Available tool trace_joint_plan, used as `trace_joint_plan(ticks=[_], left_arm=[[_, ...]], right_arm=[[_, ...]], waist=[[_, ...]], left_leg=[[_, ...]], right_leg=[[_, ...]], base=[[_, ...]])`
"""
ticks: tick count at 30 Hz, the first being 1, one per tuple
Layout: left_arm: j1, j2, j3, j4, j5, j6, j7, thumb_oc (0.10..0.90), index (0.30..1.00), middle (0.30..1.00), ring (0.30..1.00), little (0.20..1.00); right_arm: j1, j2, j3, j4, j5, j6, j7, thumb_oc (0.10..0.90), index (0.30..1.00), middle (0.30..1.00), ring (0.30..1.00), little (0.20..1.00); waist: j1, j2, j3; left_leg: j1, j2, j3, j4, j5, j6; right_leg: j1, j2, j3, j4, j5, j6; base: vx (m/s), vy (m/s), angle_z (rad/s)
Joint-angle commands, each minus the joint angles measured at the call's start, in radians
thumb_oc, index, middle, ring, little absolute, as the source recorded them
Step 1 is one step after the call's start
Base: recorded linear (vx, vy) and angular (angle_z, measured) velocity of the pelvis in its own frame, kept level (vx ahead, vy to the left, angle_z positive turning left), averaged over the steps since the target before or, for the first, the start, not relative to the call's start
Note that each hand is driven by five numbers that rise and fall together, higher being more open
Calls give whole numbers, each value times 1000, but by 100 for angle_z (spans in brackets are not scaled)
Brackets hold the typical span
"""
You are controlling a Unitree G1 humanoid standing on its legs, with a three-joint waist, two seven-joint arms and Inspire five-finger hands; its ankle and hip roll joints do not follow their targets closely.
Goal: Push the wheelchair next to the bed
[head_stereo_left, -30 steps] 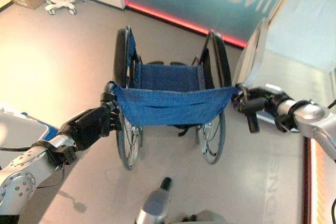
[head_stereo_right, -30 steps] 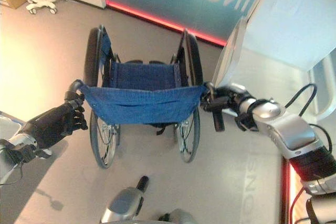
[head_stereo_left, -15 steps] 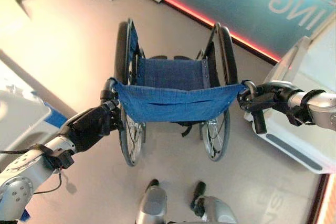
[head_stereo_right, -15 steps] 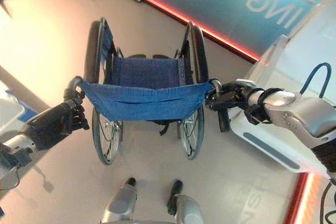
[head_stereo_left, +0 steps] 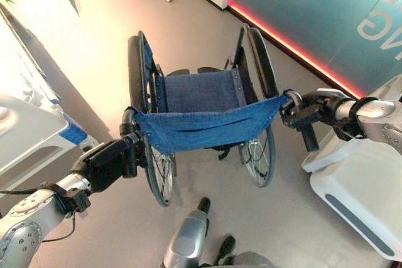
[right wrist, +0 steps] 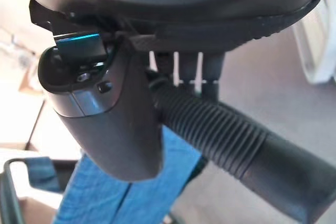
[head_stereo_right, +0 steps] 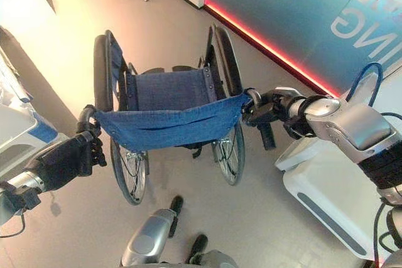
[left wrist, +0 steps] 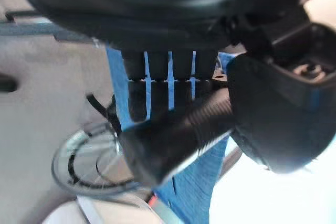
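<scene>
Both hands clenched on the wheelchair point(head_stereo_left: 201, 101) grips.
Left hand point(head_stereo_left: 108, 162), right hand point(head_stereo_left: 300, 112): uneven push could swing it into the bed point(head_stereo_left: 28, 133).

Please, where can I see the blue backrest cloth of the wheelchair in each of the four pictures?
Left eye view: blue backrest cloth at centre, stretched between the two push handles.
Right eye view: centre-left.
Left wrist view: a blue strip behind the left handle grip.
Right wrist view: blue cloth past the thumb.
Shared landmark: the wheelchair's push handles.
</scene>
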Motion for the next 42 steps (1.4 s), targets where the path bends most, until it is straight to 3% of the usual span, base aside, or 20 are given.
trace_joint_plan(ticks=[1, 3, 4, 7, 9, 10, 11, 12, 13, 14, 17, 19, 21, 24, 26, 27, 33, 37, 38, 42], left_arm=[[-48, 70, 43, -19, 33, -121, 57, 400, 300, 300, 300, 300], [-62, 70, 30, -9, 46, -132, 57, 400, 300, 300, 300, 300], [-77, 76, 41, 12, 48, -126, 49, 400, 300, 300, 300, 300], [-87, 100, 67, 34, 18, -107, 60, 400, 300, 300, 300, 300], [-91, 109, 87, 57, 21, -87, 56, 400, 300, 300, 300, 300], [-99, 112, 91, 73, 39, -85, 48, 400, 300, 300, 300, 300], [-107, 120, 91, 80, 44, -81, 45, 400, 300, 300, 300, 300], [-110, 122, 91, 82, 45, -79, 43, 400, 300, 300, 300, 300], [-122, 129, 85, 85, 40, -77, 48, 400, 300, 300, 300, 300], [-135, 133, 79, 87, 37, -72, 53, 400, 300, 300, 300, 300], [-165, 156, 61, 84, 17, -54, 60, 400, 300, 300, 300, 300], [-172, 192, 61, 86, -29, -57, 61, 400, 300, 300, 300, 300], [-169, 201, 62, 87, -49, -71, 67, 400, 300, 300, 300, 300], [-164, 213, 57, 86, -57, -102, 64, 400, 300, 300, 300, 300], [-159, 231, 57, 88, -59, -123, 64, 400, 300, 300, 300, 300], [-160, 236, 61, 91, -48, -122, 60, 400, 300, 300, 300, 300], [-84, 176, 94, 62, 13, -120, 35, 400, 300, 300, 300, 300], [-52, 123, 89, 29, 21, -106, 73, 400, 300, 300, 300, 300], [-34, 113, 90, 17, 10, -113, 82, 400, 300, 300, 300, 300], [-27, 89, 95, 18, 8, -115, 78, 400, 300, 300, 300, 300]], right_arm=[[-114, 132, -30, -145, -30, -155, 34, 400, 300, 300, 300, 300], [-82, 150, -49, -142, -69, -165, 48, 400, 300, 300, 300, 300], [-65, 189, -56, -123, -117, -179, 69, 400, 300, 300, 300, 300], [-77, 220, -50, -96, -136, -196, 89, 400, 300, 300, 300, 300], [-94, 233, -39, -64, -129, -224, 95, 400, 300, 300, 300, 300], [-106, 241, -35, -48, -129, -235, 96, 400, 300, 300, 300, 300], [-114, 241, -34, -39, -125, -241, 99, 400, 300, 300, 300, 300], [-117, 240, -33, -36, -122, -241, 99, 400, 300, 300, 300, 300], [-132, 231, -22, -31, -107, -246, 94, 400, 300, 300, 300, 300], [-137, 229, -19, -28, -107, -252, 96, 400, 300, 300, 300, 300], [-123, 219, -41, -30, -128, -247, 118, 400, 300, 300, 300, 300], [-124, 179, -47, -34, -130, -249, 136, 400, 300, 300, 300, 300], [-131, 162, -43, -29, -134, -261, 143, 400, 300, 300, 300, 300], [-154, 130, -29, -46, -99, -260, 107, 400, 300, 300, 300, 300], [-186, 99, -23, -101, -29, -228, 51, 400, 300, 300, 300, 300], [-203, 92, -23, -123, 8, -205, 23, 400, 300, 300, 300, 300], [-317, 13, 25, -154, 160, -138, 21, 400, 300, 300, 300, 300], [-354, 10, 88, -130, 156, -154, 54, 400, 300, 300, 300, 300], [-359, 7, 113, -128, 138, -166, 65, 400, 300, 300, 300, 300], [-335, 22, 111, -133, 114, -183, 76, 400, 300, 300, 300, 300]], waist=[[63, -21, -100], [74, -17, -104], [80, -22, -118], [109, -47, -137], [130, -73, -147], [139, -77, -154], [141, -88, -157], [142, -91, -157], [143, -94, -163], [126, -96, -156], [97, -92, -146], [77, -70, -136], [66, -48, -119], [34, -30, -95], [16, -52, -78], [14, -59, -75], [8, -117, -114], [2, -134, -133], [1, -138, -131], [8, -131, -115]], left_leg=[[-15, -12, 165, -140, 192, 19], [-23, -47, 196, -191, 221, 20], [7, -75, 197, -206, 161, 61], [24, -122, 141, -179, 98, 117], [37, -145, 121, -163, 54, 171], [45, -136, 130, -160, 57, 189], [56, -144, 116, -159, 50, 197], [57, -146, 112, -156, 48, 199], [59, -138, 93, -138, 40, 201], [67, -141, 72, -118, 32, 199], [53, -150, 39, -53, 24, 181], [23, -136, -6, 50, 6, 152], [26, -117, -53, 110, -9, 135], [112, -93, -136, 106, -92, 128], [185, -67, -196, 110, -194, 120], [210, -44, -218, 112, -222, 111], [246, 39, -251, 193, -210, 76], [190, 81, -224, 389, -59, 53], [141, 71, -208, 526, 1, 56], [47, 6, -188, 716, 30, 68]], right_leg=[[12, 117, 6, 56, 41, 33], [44, 139, 4, 68, 10, 30], [41, 146, 6, 110, -24, 31], [56, 140, 21, 196, -4, 55], [44, 124, 18, 353, 93, 121], [12, 129, 5, 445, 195, 169], [-5, 131, 14, 512, 263, 219], [-10, 135, 19, 530, 286, 232], [-46, 159, 48, 596, 385, 263], [-83, 152, 79, 639, 402, 263], [-88, 77, 109, 534, 291, 232], [-79, -11, 105, 327, 145, 156], [-103, -58, 101, 194, 105, 126], [-208, -144, 134, 108, 200, 157], [-294, -250, 177, 8, 361, 207], [-314, -263, 187, -8, 383, 217], [-300, -191, 162, 80, 293, 214], [-274, -119, 116, 99, 226, 130], [-255, -98, 101, 92, 212, 99], [-226, -59, 86, 93, 191, 55]], base=[[445, -68, 10], [532, -38, 15], [537, -9, 9], [480, -16, 21], [432, -2, -19], [324, 3, -31], [269, -9, -20], [305, -15, 10], [331, -43, 26], [404, -34, 33], [352, -9, 18], [302, -112, 39], [260, -193, 67], [304, -295, 60], [530, -522, 64], [660, -592, 86], [517, -306, 108], [409, -299, 43], [327, -291, 16], [252, -180, 21]])
